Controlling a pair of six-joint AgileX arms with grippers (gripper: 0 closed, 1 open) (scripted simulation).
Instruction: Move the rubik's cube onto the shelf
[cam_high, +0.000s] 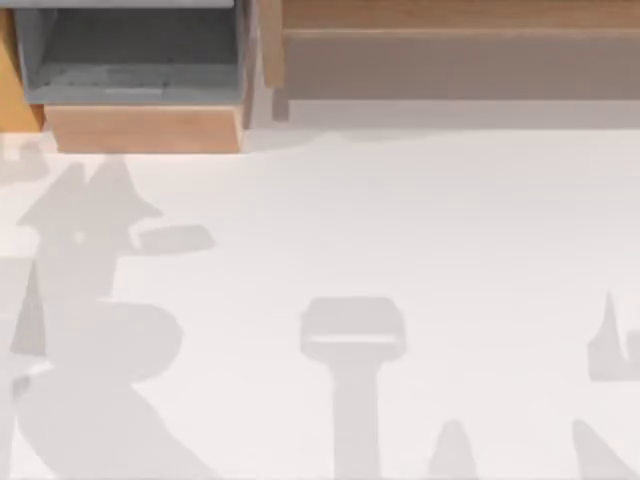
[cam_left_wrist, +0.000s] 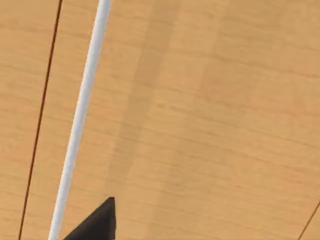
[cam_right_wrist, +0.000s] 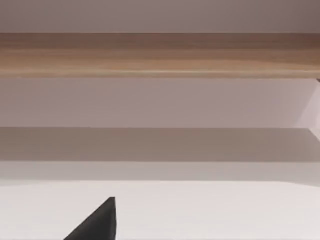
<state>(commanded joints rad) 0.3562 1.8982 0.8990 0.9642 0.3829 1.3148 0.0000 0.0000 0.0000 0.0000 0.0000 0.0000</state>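
The rubik's cube is out of view. The shelf (cam_high: 460, 18) runs along the back right of the table, a light-brown wooden ledge above a darker brown-grey front face. The right wrist view faces the shelf (cam_right_wrist: 160, 55) from across the white tabletop, with a dark tip of my right gripper (cam_right_wrist: 97, 225) at the picture's edge and nothing on it. A dark tip of my left gripper (cam_left_wrist: 97, 225) shows against an orange wooden surface, also carrying nothing.
A grey-lined box with a light wooden front (cam_high: 140, 128) stands at the back left, beside the shelf. Grey arm shadows lie across the white table (cam_high: 420, 220). A white strip (cam_left_wrist: 80, 115) crosses the wooden surface in the left wrist view.
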